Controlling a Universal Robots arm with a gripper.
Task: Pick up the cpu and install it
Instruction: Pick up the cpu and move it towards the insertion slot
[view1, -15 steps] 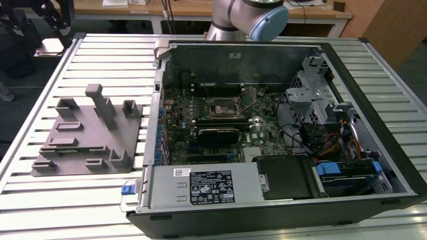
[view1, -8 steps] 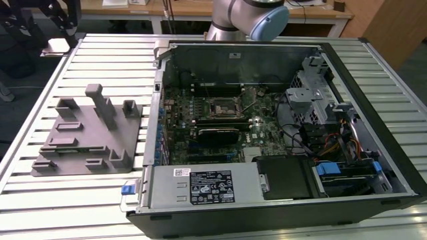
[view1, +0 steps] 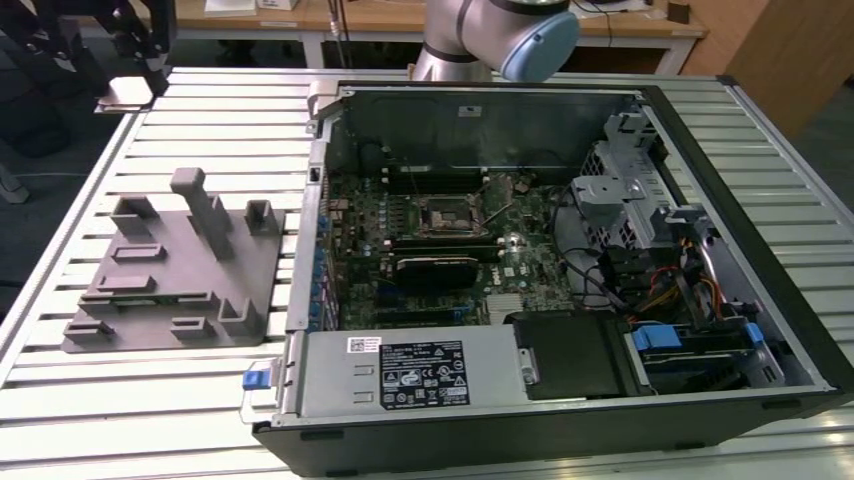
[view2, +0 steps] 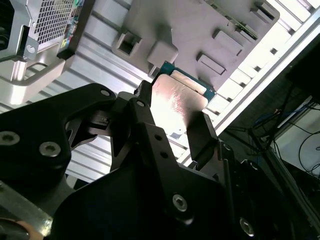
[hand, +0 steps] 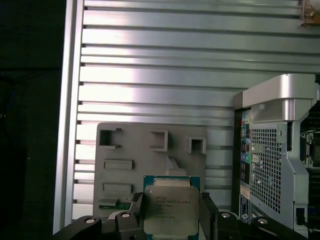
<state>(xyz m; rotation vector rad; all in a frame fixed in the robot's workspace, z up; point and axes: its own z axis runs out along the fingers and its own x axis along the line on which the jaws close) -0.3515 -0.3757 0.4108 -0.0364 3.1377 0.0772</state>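
Clearly the gripper (hand: 172, 214) is clamped on the cpu (hand: 171, 210): in both wrist views we see its two black fingers (hand: 209, 210) pressing against opposite edges of the small square chip, whose pale metal top faces the first wrist camera. In the second wrist view the gripper (view2: 172, 120) grips the same cpu (view2: 175, 107), whose silver face catches a bright glare and whose green border shows at the far side, with one finger (view2: 202, 140) flat against its edge.

We see the chip held off the surface, with the grey tray (hand: 135, 145) and the slatted metal table (hand: 150, 75) lying well behind it. In the first wrist view the cpu overlaps the tray's near edge, and the perforated rear panel of the computer case (hand: 270, 150) stands just beside the tray.

In the exterior view, the tray (view1: 147, 300) lies flat near the table's (view1: 200, 400) edge on the exterior view's left, its posts upright. The open case (view1: 787, 300) takes up the table's middle and the exterior view's right. Inside it we make out the motherboard (view1: 400, 215), with the square socket (view1: 447, 212) near its centre. The robot arm (view1: 501, 35) rises beyond the table's far edge.
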